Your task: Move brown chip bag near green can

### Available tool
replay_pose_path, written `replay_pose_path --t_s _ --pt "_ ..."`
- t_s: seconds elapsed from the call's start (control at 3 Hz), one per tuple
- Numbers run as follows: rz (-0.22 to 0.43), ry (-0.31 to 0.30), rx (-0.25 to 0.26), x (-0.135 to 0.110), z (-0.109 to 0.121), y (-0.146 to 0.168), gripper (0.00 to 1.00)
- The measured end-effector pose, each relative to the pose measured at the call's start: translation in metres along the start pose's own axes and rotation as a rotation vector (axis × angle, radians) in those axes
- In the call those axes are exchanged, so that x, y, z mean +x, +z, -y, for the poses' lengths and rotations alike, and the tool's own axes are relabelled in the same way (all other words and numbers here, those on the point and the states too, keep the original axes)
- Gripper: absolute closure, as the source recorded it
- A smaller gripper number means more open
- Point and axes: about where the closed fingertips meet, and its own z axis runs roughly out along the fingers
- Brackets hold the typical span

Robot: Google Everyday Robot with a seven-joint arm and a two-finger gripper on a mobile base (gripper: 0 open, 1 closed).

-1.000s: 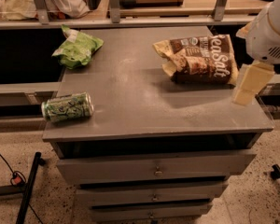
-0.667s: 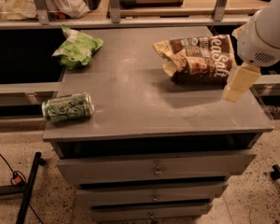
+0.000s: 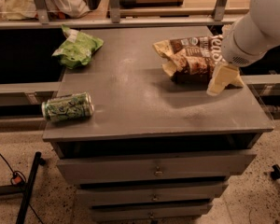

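Observation:
The brown chip bag [image 3: 189, 57] lies at the back right of the grey cabinet top [image 3: 140, 101], dark brown and tan with white lettering. The green can [image 3: 68, 107] lies on its side at the front left edge, far from the bag. My gripper [image 3: 222, 80], cream-coloured on a white arm [image 3: 261, 22], hangs at the bag's right end, just above the top. It covers the bag's right edge.
A bright green snack bag [image 3: 77, 48] lies at the back left. A metal rail [image 3: 130, 22] with upright posts runs behind the cabinet. Drawers [image 3: 154, 169] face the front. A black stand leg [image 3: 28, 190] is on the floor at left.
My gripper has moved left and away from the front right corner, closing in on the brown bag's right end. The bag, can and green snack bag have not moved.

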Motion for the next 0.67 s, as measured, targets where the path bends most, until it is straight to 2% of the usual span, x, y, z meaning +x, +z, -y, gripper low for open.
replay_pose_path --t_s 0.33,0.67 --pt "0.021 -0.028 0.016 -0.01 0.019 0.026 0.0" --pt "0.054 -0.051 -0.015 -0.017 0.032 0.047 0.0"
